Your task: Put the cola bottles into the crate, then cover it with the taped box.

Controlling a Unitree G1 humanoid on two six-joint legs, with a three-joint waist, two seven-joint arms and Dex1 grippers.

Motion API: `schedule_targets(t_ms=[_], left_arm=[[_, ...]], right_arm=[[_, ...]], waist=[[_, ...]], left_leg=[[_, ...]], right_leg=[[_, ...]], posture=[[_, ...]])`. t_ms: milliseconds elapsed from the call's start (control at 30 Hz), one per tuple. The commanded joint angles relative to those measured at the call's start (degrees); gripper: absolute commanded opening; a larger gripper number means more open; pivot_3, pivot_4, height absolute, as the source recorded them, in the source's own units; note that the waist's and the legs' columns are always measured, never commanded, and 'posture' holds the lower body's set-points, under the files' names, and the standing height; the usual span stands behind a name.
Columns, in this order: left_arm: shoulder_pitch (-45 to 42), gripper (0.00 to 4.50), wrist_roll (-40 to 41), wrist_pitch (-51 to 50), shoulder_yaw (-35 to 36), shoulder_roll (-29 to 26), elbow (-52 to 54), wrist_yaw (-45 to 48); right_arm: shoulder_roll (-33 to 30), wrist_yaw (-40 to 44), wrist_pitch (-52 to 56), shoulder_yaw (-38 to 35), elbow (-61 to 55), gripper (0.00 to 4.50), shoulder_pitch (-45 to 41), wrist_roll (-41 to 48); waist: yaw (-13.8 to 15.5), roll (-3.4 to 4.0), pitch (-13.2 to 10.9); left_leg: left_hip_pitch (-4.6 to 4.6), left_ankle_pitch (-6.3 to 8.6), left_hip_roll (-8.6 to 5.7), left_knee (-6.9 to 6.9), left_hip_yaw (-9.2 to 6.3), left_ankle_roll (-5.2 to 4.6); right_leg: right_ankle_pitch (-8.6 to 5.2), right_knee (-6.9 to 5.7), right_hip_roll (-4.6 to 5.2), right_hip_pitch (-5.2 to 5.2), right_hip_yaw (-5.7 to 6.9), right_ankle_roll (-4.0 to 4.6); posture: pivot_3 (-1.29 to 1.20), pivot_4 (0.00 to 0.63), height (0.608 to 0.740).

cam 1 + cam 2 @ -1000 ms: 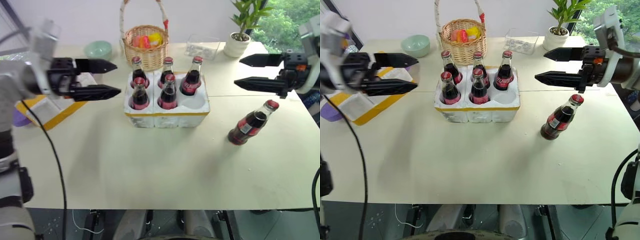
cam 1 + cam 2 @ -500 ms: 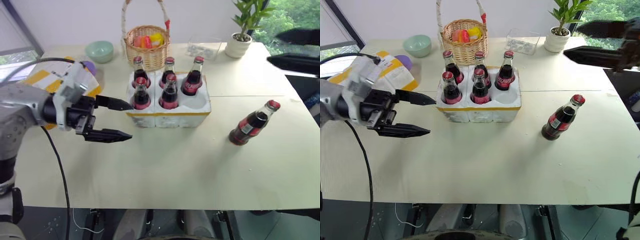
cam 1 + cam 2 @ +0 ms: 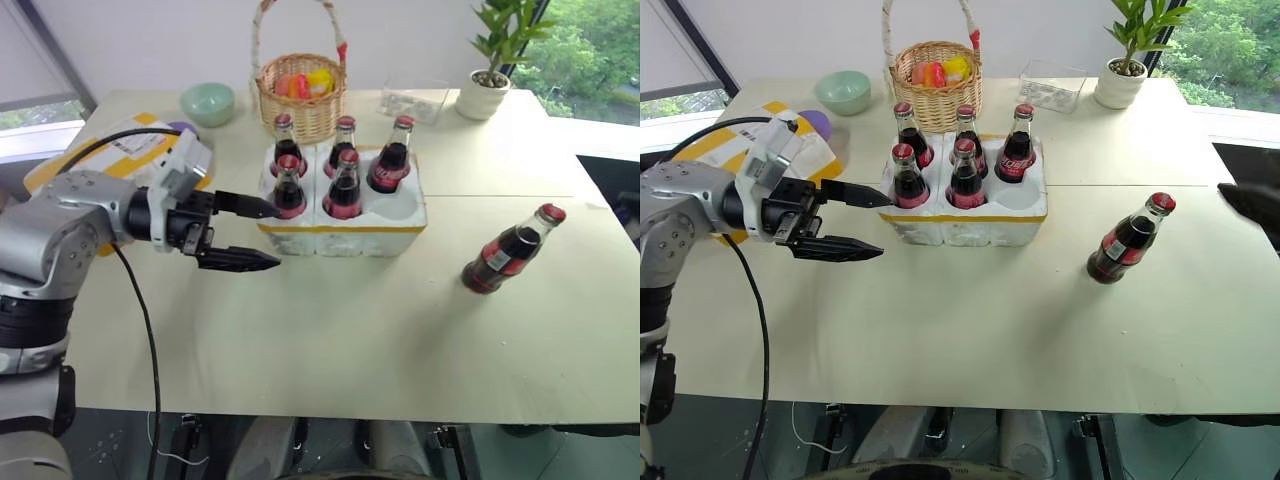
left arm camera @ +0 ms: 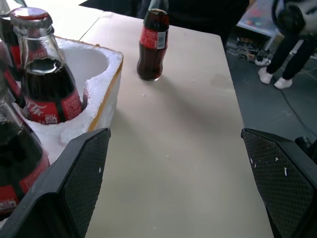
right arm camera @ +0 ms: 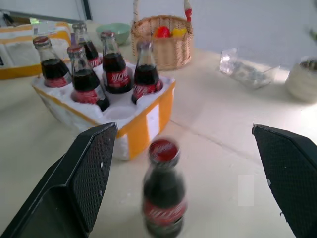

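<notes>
On the cream table [image 3: 330, 340] I'm keeping both grippers spread and empty, left gripper [image 3: 262, 234] steadying beside the crate [image 3: 343, 222], right gripper [image 5: 183, 188] framing the last loose bottle [image 3: 508, 252].

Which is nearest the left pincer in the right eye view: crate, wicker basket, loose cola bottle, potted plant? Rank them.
From the left pincer:
1. crate, just beyond its tips.
2. wicker basket, behind the crate.
3. loose cola bottle, on the table's right side.
4. potted plant, far right corner.
</notes>
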State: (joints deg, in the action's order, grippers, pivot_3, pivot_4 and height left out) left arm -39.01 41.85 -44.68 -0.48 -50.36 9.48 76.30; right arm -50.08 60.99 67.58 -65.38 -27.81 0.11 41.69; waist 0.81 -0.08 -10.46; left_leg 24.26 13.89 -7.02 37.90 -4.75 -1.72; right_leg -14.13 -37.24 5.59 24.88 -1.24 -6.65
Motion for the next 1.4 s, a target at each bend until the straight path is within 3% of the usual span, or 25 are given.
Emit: schedule_targets(t_ms=[33,200,433,600,967,1400], left_arm=[[-1.3,4.42,-0.5,1.5,0.1,-0.1,0.3,1.2],[-2.0,4.42,-1.9,2.6,-1.2,0.6,-0.5,2.0],[-2.6,4.42,-2.4,2.4,-1.5,1.7,0.0,1.9],[-1.9,4.42,-2.5,2.0,-1.2,1.6,1.0,1.1],[-1.2,4.42,-1.3,0.6,-0.1,1.0,3.3,-0.6],[-1.3,4.42,0.0,-0.3,0.2,1.4,5.0,-3.0]], right_arm=[[5.0,-5.1,-3.4,-1.4,-6.9,4.50,4.4,0.5],[14.2,-11.8,-11.4,6.2,-11.3,4.50,10.4,-1.7],[19.7,-17.3,-22.5,17.3,-9.2,4.50,13.9,-5.5],[20.3,-20.4,-27.1,23.7,-4.6,4.50,12.7,-7.4],[18.1,-22.6,-30.4,26.8,2.4,4.50,8.1,-5.3],[17.0,-23.4,-36.4,35.3,16.5,4.50,-1.4,-9.7]], waist=[[0.0,0.02,0.0],[-0.1,0.02,0.0],[-0.1,0.04,0.0],[-0.1,0.04,0.0],[-0.1,0.05,0.0],[-0.1,0.05,0.0]], left_leg=[[-0.03,0.01,-0.01,0.01,0.01,-0.01],[-0.33,0.03,0.01,-0.01,0.00,-0.01],[-0.37,0.03,0.00,-0.03,0.00,-0.02],[-0.39,0.03,0.00,-0.05,-0.01,-0.02],[-0.41,0.03,0.00,-0.12,-0.03,-0.02],[-0.46,0.01,0.00,-0.21,-0.03,-0.01]], right_leg=[[0.01,0.02,0.00,-0.04,-0.02,-0.02],[0.00,0.08,-0.01,-0.30,0.00,-0.02],[0.00,0.12,-0.02,-0.33,-0.02,-0.02],[0.00,0.12,-0.02,-0.33,-0.01,-0.02],[0.00,0.12,-0.03,-0.33,0.00,-0.02],[-0.01,0.14,-0.04,-0.34,0.00,-0.01]], posture=[[0.00,0.150,0.738],[0.00,0.150,0.738],[0.00,0.150,0.738],[0.00,0.150,0.738],[0.00,0.150,0.738],[0.00,0.150,0.738]])
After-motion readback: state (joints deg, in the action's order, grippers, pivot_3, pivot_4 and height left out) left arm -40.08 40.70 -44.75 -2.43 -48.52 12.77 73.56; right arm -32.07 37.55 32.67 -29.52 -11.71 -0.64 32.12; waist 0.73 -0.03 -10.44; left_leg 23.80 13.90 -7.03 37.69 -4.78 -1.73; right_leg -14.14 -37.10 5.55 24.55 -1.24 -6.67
